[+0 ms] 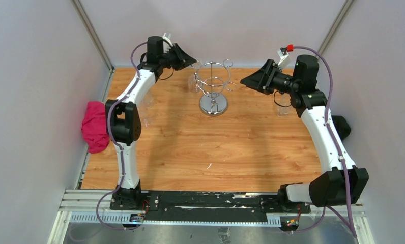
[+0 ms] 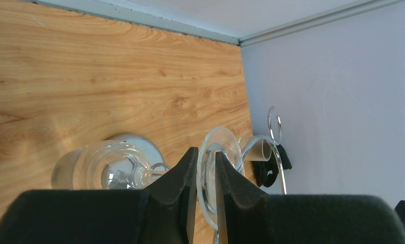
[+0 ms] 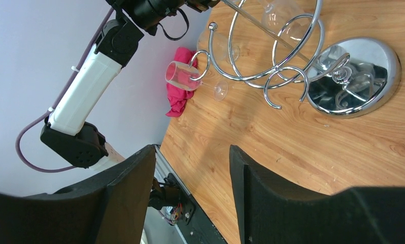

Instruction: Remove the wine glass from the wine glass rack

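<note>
The chrome wine glass rack [image 1: 213, 86] stands on its round mirrored base at the back middle of the table. A clear wine glass [image 1: 195, 82] hangs upside down on the rack's left side. My left gripper [image 1: 190, 61] reaches in from the left at ring height. In the left wrist view, that gripper [image 2: 206, 152] is shut on the round foot [image 2: 227, 145] of the glass, and the bowl [image 2: 96, 168] hangs below. My right gripper [image 1: 247, 80] hovers right of the rack. It is open [image 3: 190, 150] and holds nothing, with the rack [image 3: 271, 66] ahead of it.
A pink cloth [image 1: 94, 126] lies at the table's left edge. Another clear glass [image 3: 182, 76] stands on the table near the left arm, and a faint one [image 1: 282, 107] stands by the right arm. A black object [image 1: 342, 127] sits at the right edge.
</note>
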